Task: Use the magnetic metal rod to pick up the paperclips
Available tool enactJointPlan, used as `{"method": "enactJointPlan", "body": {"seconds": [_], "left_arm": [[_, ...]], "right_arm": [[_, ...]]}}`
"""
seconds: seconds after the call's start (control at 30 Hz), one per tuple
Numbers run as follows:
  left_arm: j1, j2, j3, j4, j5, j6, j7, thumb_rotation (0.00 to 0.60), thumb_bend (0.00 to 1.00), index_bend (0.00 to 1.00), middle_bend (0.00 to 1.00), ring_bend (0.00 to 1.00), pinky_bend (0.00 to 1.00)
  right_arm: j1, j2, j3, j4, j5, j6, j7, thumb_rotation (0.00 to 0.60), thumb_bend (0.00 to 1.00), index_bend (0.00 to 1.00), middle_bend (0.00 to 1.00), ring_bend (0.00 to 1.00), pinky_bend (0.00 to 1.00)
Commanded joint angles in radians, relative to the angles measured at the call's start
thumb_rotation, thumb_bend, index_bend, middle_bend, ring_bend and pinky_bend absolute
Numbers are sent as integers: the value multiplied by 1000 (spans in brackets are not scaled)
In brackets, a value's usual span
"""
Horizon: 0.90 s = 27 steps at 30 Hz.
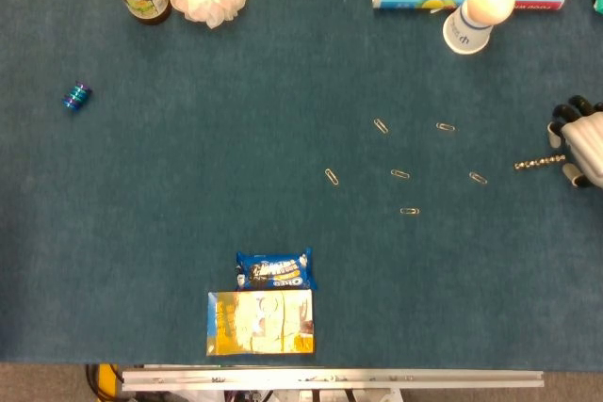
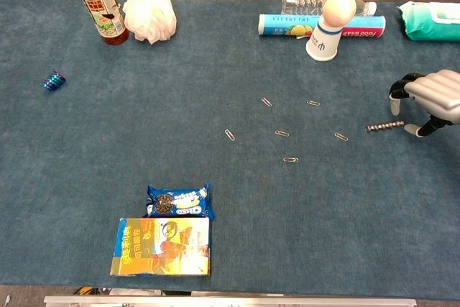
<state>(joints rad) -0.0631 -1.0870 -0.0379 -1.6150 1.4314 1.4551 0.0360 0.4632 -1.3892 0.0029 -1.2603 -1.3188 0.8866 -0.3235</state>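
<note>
The metal rod (image 1: 540, 163) (image 2: 384, 126), a short beaded silver bar, lies flat on the blue cloth at the right. Several paperclips are scattered left of it, the nearest one (image 1: 479, 177) (image 2: 341, 136) a short way from the rod's left tip, another (image 1: 409, 211) lower down. My right hand (image 1: 584, 143) (image 2: 431, 98) comes in from the right edge and hovers over the rod's right end. Its fingers are curved and apart, one fingertip (image 2: 393, 103) above the rod and the thumb tip beside the rod's end; nothing is in its grip. My left hand shows in neither view.
Along the far edge stand a brown bottle (image 2: 99, 6), a white puff (image 2: 150, 16), a blue tube (image 2: 320, 24), an upturned paper cup with an egg (image 2: 328, 30) and a green wipes pack (image 2: 431, 19). A cookie pack (image 2: 180, 201) and yellow box (image 2: 162, 246) lie near the front; a small blue spool (image 2: 52, 80) sits left.
</note>
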Motion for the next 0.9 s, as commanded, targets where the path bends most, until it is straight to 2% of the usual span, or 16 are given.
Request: {"method": "enactJointPlan", "body": {"seconds": [0.03, 0.9], "left_arm": [[-2, 3, -2, 2, -12, -10, -1, 600, 120, 399, 468, 390, 572], [-5, 6, -5, 2, -32, -29, -1, 600, 121, 399, 469, 390, 572]], "right_arm": [[-1, 3, -1, -7, 4, 3, -5, 600, 277, 456, 243, 136, 306], [1, 2, -5, -30, 36, 24, -81, 600, 276, 456, 243, 136, 306]]}}
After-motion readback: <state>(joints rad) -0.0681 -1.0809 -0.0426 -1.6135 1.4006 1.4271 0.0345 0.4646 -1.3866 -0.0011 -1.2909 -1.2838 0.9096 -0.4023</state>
